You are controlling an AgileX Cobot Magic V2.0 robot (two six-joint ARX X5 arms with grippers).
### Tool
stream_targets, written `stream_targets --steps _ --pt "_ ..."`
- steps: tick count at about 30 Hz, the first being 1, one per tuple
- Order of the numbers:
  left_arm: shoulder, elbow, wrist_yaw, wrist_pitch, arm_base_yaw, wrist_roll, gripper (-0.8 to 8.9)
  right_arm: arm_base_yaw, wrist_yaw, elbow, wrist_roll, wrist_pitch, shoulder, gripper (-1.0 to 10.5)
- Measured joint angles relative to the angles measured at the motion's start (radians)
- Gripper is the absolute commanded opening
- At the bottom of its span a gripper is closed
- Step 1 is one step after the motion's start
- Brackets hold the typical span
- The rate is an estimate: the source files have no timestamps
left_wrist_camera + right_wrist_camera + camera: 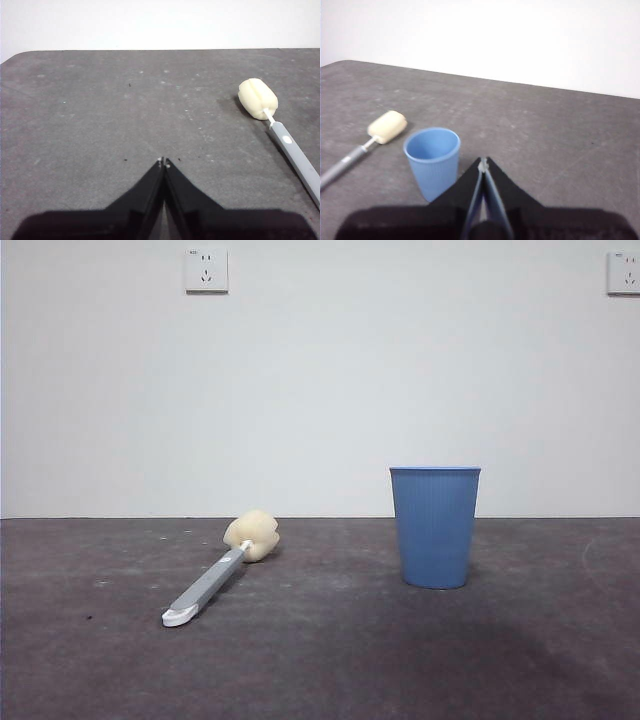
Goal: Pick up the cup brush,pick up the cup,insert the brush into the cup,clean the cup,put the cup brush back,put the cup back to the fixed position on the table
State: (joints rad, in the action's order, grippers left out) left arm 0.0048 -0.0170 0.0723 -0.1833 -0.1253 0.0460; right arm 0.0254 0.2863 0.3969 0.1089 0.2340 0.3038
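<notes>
While upright, cup (435, 527) empty; brush (221, 569) beside.

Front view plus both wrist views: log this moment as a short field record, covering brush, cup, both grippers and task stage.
cup brush: lying flat on the table, sponge head toward the wall, untouched
cup: upright on the table, empty inside, apart from the brush
left gripper: jaws shut, holding nothing, above bare table near the brush
right gripper: jaws shut, holding nothing, close to the cup
task stage: nothing picked up yet
</notes>
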Motion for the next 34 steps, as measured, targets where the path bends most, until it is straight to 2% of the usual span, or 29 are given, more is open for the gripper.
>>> stream_targets --steps 6,12,18,34 --pt "0.0 0.0 0.0 0.0 0.0 0.0 -0.03 -0.011 -0.002 -0.224 -0.048 -0.047 -0.153 0.0" --pt "0.0 0.0 0.0 0.0 0.0 0.0 -0.03 -0.012 -0.002 -0.344 -0.126 -0.043 -0.249 0.0" --pt "0.0 0.0 0.0 0.0 0.0 0.0 -0.03 -0.012 -0.003 -0.369 -0.166 -0.053 -0.296 0.0" --pt "0.0 0.0 0.0 0.0 0.0 0.0 -0.03 -0.012 -0.005 -0.369 -0.173 -0.053 -0.3 0.0"
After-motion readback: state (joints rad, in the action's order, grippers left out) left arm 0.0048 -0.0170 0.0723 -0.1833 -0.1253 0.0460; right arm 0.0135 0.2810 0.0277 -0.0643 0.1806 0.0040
